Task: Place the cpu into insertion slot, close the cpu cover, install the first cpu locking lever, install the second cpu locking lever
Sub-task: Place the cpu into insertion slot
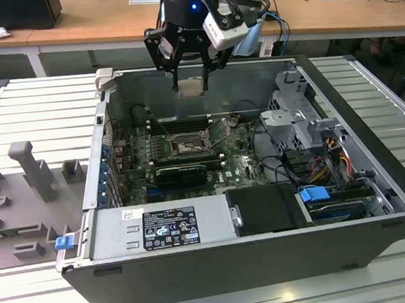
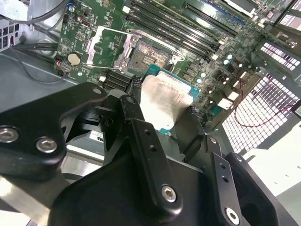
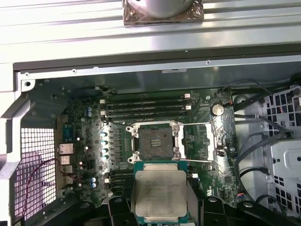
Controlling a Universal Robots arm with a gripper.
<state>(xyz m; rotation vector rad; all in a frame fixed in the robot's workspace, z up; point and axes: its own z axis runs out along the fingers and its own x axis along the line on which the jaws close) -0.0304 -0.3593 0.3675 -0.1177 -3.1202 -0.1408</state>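
1. Logged the gripper (image 1: 191, 81) in the exterior view, hung over the far part of an open computer case (image 1: 219, 269), above the motherboard (image 1: 242, 166).
2. Found the gripper pinching the cpu (image 1: 190, 89) by two opposite edges. Saw black fingers (image 2: 133, 106) pressed against either side of the chip in the second wrist view.
3. Noted the cpu (image 3: 160, 195) held flat, grey metal face toward both wrist cameras, thin green border round the metal.
4. Placed the cpu in the air, not seated, well apart from the insertion slot (image 3: 154, 140). Saw it in the first wrist view short of the slot, on the side away from the far memory slots (image 3: 146, 106).
5. Recorded the insertion slot (image 2: 149, 54) uncovered, brownish pin field bare inside the dark frame.
6. Recorded the cpu cover (image 3: 207, 141) flipped open, lying just beside the slot, near a round coin cell (image 3: 217, 109).
7. Noted in the exterior view black memory slots (image 1: 182, 173) on the near side of the slot, a grey power supply (image 1: 166, 224) along the near wall of the case, and a drive cage (image 1: 306, 126) with cables toward the exterior view's right.
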